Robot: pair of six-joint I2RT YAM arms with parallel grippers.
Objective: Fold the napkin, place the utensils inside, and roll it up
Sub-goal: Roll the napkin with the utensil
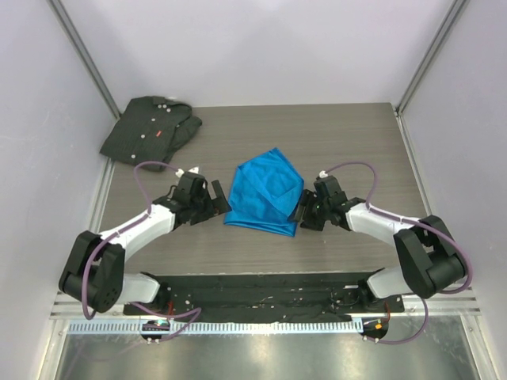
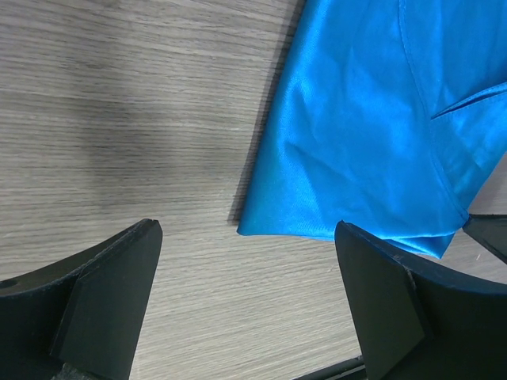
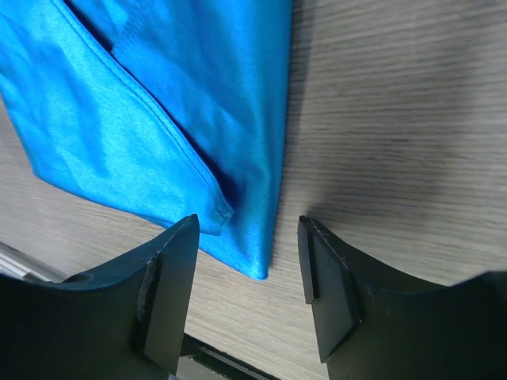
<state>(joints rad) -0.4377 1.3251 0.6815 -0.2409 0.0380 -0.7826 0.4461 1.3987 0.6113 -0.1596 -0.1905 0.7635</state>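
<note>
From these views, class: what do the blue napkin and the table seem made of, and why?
The napkin: thin cloth, perhaps satin-like synthetic; slight sheen, soft creases, stitched hem. The table: wood-grain surface, possibly laminate; grey-brown streaks, matte.

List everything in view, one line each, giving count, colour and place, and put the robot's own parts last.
shiny thin cloth napkin: one, bright blue, folded over at the middle of the table, between the two grippers.
buttoned shirt: one, dark grey-black with a small red tag, at the far left corner.
wood-grain table: one, grey-brown, under everything.
left arm: one, white and black, reaching in from the near left.
right arm: one, white and black, reaching in from the near right.
left gripper: one, black, open, at the napkin's near left corner.
right gripper: one, black, open, at the napkin's near right corner.
</note>
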